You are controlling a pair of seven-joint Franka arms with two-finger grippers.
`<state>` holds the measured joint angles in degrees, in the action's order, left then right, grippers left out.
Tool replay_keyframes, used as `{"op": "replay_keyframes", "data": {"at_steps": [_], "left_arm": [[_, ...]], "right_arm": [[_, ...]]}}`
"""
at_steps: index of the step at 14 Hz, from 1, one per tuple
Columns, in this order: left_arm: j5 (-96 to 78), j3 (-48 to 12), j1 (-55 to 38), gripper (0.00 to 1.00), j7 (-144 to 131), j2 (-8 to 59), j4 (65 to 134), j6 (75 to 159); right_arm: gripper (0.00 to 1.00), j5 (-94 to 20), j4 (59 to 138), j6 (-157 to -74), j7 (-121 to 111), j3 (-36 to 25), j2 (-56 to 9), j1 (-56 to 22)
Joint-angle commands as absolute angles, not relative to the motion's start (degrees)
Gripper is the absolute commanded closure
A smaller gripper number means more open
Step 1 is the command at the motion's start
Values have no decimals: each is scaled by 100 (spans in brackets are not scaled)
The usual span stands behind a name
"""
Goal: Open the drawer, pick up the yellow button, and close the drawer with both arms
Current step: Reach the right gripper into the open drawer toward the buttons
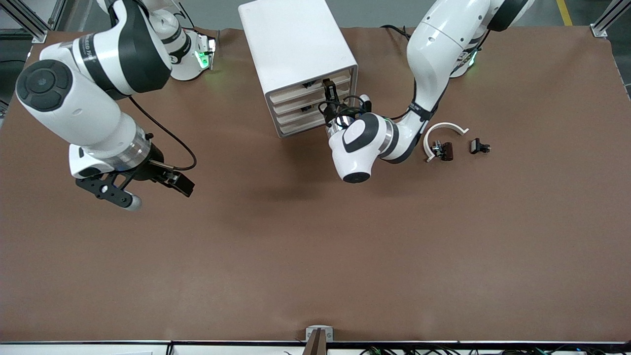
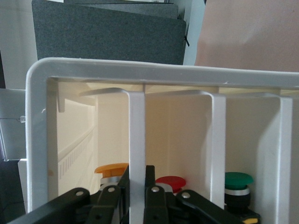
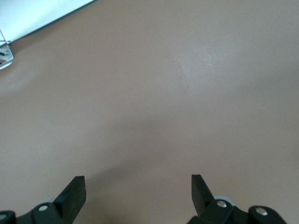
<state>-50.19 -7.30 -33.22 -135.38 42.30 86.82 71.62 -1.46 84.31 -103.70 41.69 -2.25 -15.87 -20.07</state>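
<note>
The white cabinet [image 1: 296, 44] stands on the table between the two arms' bases. My left gripper [image 1: 329, 93] reaches into its front at the uppermost drawer [image 1: 342, 79]. In the left wrist view the left gripper [image 2: 137, 175] is shut on that drawer's thin white front lip [image 2: 137, 126]. The button [image 2: 111, 168], with its yellow-orange cap, sits inside this drawer, partly hidden by one black finger. The drawer looks pushed in. My right gripper [image 1: 157, 195] hangs open and empty over bare table toward the right arm's end; the right wrist view shows only table under the right gripper [image 3: 138, 186].
A red-capped button [image 2: 171, 182] and a green-capped one [image 2: 238, 179] sit in the lower drawers. Toward the left arm's end of the table lie a white curved piece [image 1: 443, 130] and two dark clips [image 1: 442, 150] [image 1: 479, 146], nearer the front camera than the cabinet.
</note>
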Motion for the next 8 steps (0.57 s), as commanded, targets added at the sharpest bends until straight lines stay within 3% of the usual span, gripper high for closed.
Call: {"op": "replay_keyframes", "data": {"at_steps": [1, 8], "left_arm": [[-5019, -703, -3410, 100, -13536, 4157, 8614, 7084], [-4746, -150, -3182, 100, -13333, 4192, 8025, 7128]], "right_arm": [[0, -123, 8350, -10205, 4961, -272, -1670, -2380], [0, -219, 8341, -10257, 7135, -264, -1705, -3558]]}}
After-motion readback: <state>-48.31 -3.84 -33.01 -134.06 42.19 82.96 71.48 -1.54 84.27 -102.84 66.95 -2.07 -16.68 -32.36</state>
